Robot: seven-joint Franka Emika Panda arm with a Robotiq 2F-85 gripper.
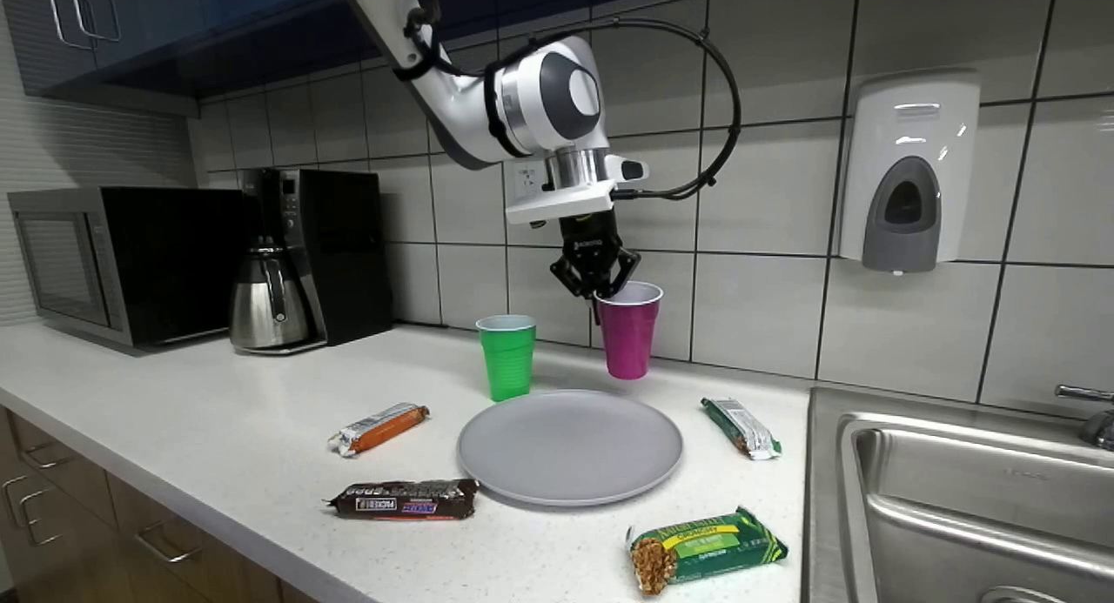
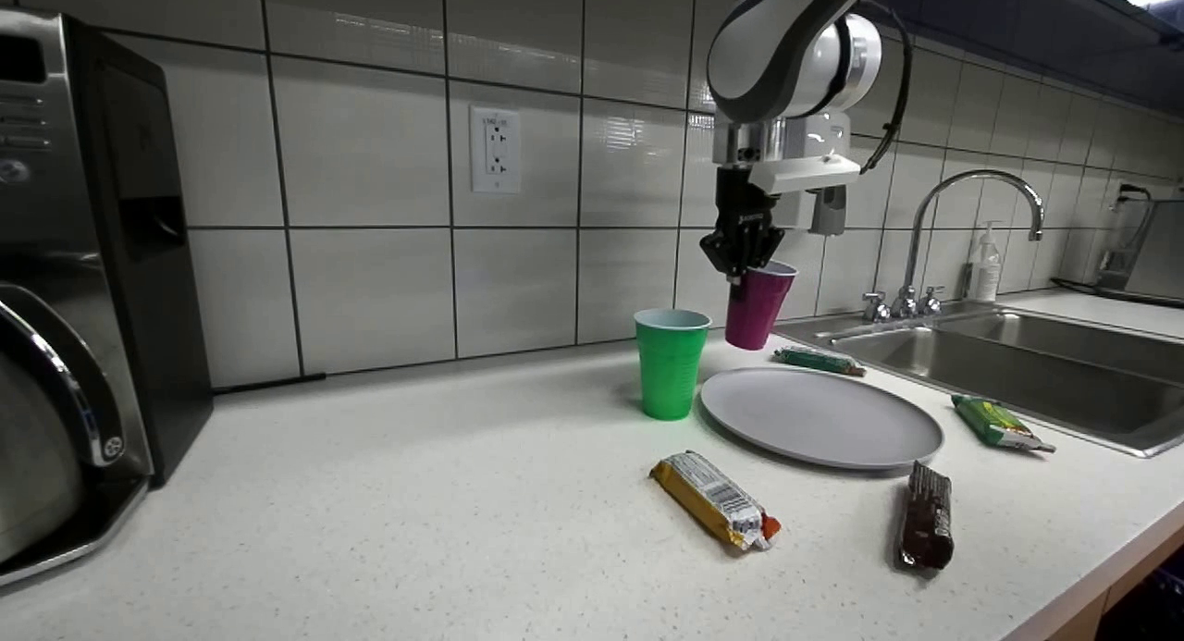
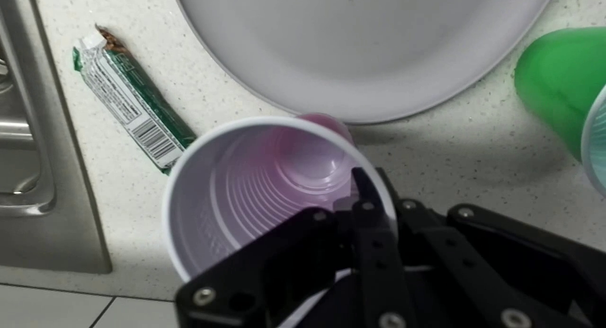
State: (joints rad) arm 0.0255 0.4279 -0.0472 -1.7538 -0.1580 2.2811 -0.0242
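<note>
Magenta cup (image 2: 759,310) hangs above the worktop (image 2: 416,493), right of the green cup (image 2: 670,371); its mouth points up, long axis tipped slightly rightward in an exterior view; the fingers (image 3: 369,224) pinch its rim.

Lower right, I see the gripper (image 3: 373,188) pinching a pink cup (image 3: 255,186) by its rim; grey plate (image 3: 364,44) top centre, green cup (image 3: 554,77) upper right.

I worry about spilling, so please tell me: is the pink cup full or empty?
Empty. Looking into the pink cup, the wrist view shows bare ridged walls and its bottom; only a finger of the pincer reaches inside.
</note>
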